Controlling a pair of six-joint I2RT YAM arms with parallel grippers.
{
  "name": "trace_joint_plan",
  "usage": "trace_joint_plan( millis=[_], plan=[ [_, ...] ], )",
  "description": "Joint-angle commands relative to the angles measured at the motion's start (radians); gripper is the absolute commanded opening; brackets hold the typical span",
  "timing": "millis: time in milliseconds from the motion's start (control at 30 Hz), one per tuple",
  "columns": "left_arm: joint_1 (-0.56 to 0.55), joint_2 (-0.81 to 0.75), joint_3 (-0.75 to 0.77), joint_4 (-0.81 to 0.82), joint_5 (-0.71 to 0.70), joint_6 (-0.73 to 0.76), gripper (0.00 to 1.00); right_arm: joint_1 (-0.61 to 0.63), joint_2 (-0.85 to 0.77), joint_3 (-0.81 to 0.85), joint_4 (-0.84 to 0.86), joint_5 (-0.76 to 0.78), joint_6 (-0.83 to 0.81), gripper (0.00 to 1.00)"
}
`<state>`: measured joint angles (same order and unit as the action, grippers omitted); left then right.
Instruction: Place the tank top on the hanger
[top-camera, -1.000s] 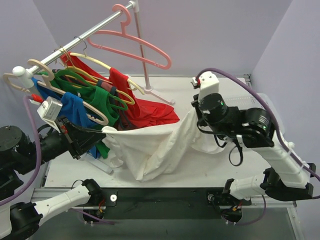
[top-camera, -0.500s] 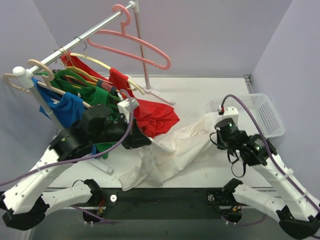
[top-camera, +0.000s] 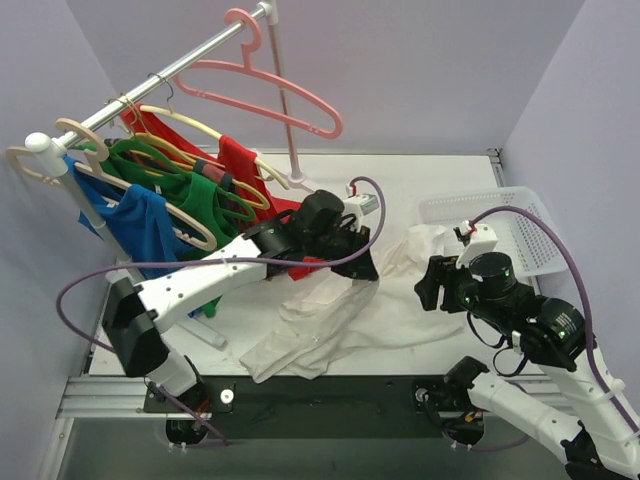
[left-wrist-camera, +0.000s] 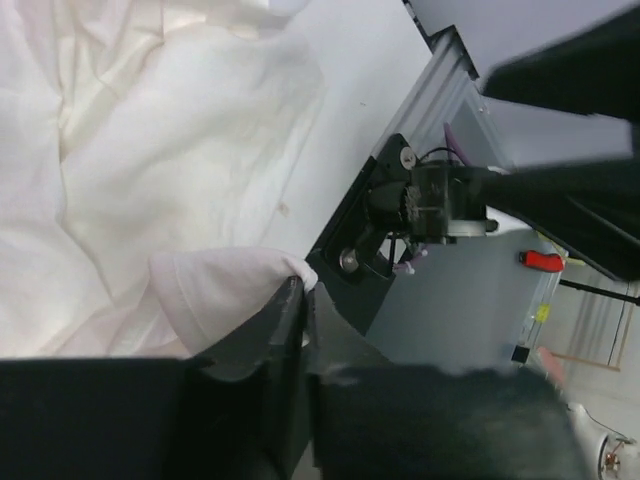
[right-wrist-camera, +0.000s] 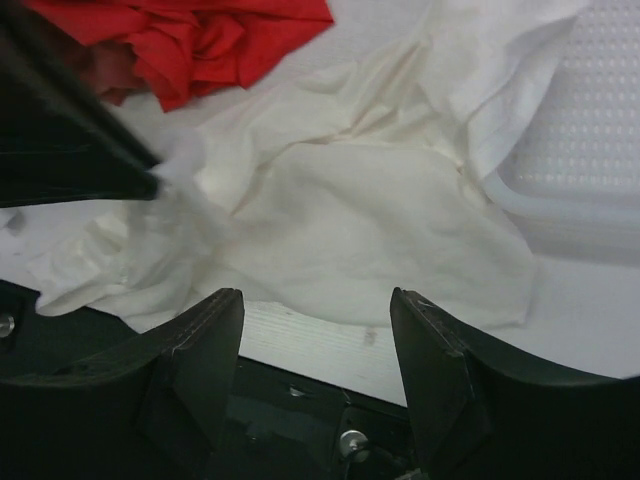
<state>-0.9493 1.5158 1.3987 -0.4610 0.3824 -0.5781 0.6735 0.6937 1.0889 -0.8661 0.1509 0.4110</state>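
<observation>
Swinging right across the desk (top-camera: 430, 180), the left tool (left-wrist-camera: 303, 290) was starting to open on the tank top (top-camera: 335, 305); the right tool (right-wrist-camera: 315, 296) had released it, jaws apart.

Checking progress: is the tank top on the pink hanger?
No, the tank top lies crumpled on the table; the pink hanger hangs bare on the rail.

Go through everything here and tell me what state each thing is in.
Plain white wrinkled tank top: crumpled on the table, not on a hanger.
Light pink plastic hanger: hanging bare on the rail.
Left gripper: starting to open on a fold of the tank top.
Right gripper: open, empty.
White plastic mesh basket: tank top edge draped over its rim.
</observation>
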Motion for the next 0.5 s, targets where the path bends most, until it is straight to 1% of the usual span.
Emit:
trace_joint_plan(
  millis=[0,33,67,167,233,267,333,367,400,433,467],
  plan=[
    [-0.017,0.131,0.17,0.099,-0.02,-0.022,0.34,-0.002,-0.028,0.003,0.073,-0.174,-0.029,0.61],
    [-0.038,0.15,0.21,0.053,-0.028,-0.008,0.5,-0.003,-0.039,-0.007,0.09,-0.203,-0.034,0.61],
    [-0.049,0.17,0.274,0.026,-0.042,0.029,0.54,-0.002,-0.043,-0.021,0.101,-0.29,-0.041,0.61],
    [-0.078,0.15,0.342,-0.083,-0.1,0.11,0.64,0.0,-0.075,-0.069,0.134,-0.428,-0.084,0.61],
    [-0.08,0.109,0.35,-0.146,-0.154,0.138,0.67,0.003,-0.109,-0.093,0.156,-0.476,-0.141,0.62],
    [-0.08,0.053,0.338,-0.16,-0.164,0.165,0.68,0.001,-0.118,-0.096,0.162,-0.493,-0.171,0.62],
    [-0.082,-0.023,0.266,-0.185,-0.204,0.184,0.7,0.003,-0.126,-0.095,0.165,-0.56,-0.23,0.62],
    [-0.082,-0.11,0.234,-0.185,-0.215,0.187,0.72,0.005,-0.125,-0.095,0.165,-0.588,-0.311,0.62],
    [-0.082,-0.156,0.199,-0.189,-0.226,0.184,0.73,0.003,-0.114,-0.096,0.165,-0.628,-0.346,0.62],
    [-0.08,-0.207,0.11,-0.188,-0.237,0.178,0.74,0.003,-0.105,-0.103,0.162,-0.646,-0.391,0.62],
    [-0.08,-0.301,0.068,-0.188,-0.238,0.155,0.74,0.006,-0.094,-0.107,0.159,-0.652,-0.469,0.62]
  ],
)
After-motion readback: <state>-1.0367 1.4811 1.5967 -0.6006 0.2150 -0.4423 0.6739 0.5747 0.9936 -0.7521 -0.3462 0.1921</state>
